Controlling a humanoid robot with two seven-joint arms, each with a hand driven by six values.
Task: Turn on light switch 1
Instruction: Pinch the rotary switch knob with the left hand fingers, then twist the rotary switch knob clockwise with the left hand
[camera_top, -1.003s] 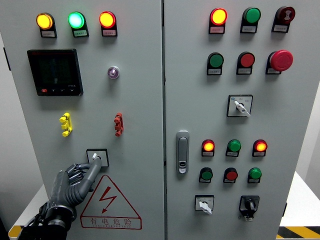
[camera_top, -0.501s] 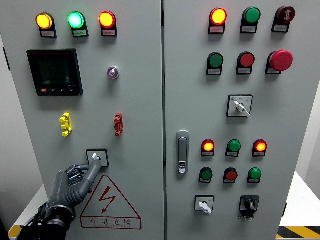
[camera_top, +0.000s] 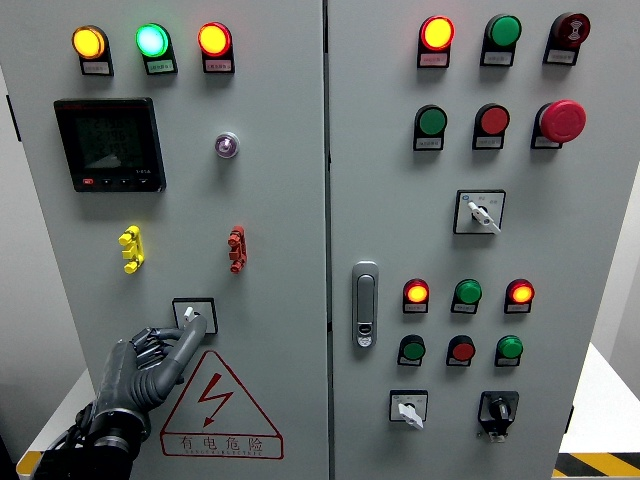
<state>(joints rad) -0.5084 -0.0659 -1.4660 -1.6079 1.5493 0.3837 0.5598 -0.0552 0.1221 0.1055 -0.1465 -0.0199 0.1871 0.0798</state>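
I see my dark grey left hand (camera_top: 148, 362) low on the grey cabinet's left door (camera_top: 280, 200), thumb out, tip at the small white-knobbed rotary switch (camera_top: 193, 315); other fingers curled in, holding nothing. Switch sits lower-mid on that door, just above the red-bordered triangular lightning warning sticker (camera_top: 216, 402), below the red clip (camera_top: 236, 249). R hand not seen.

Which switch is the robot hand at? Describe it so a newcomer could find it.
On the left cabinet door, look above the red warning triangle. The small rotary switch on a square black-edged light plate sits there, the only knob on this door, with the left robot hand reaching to it.
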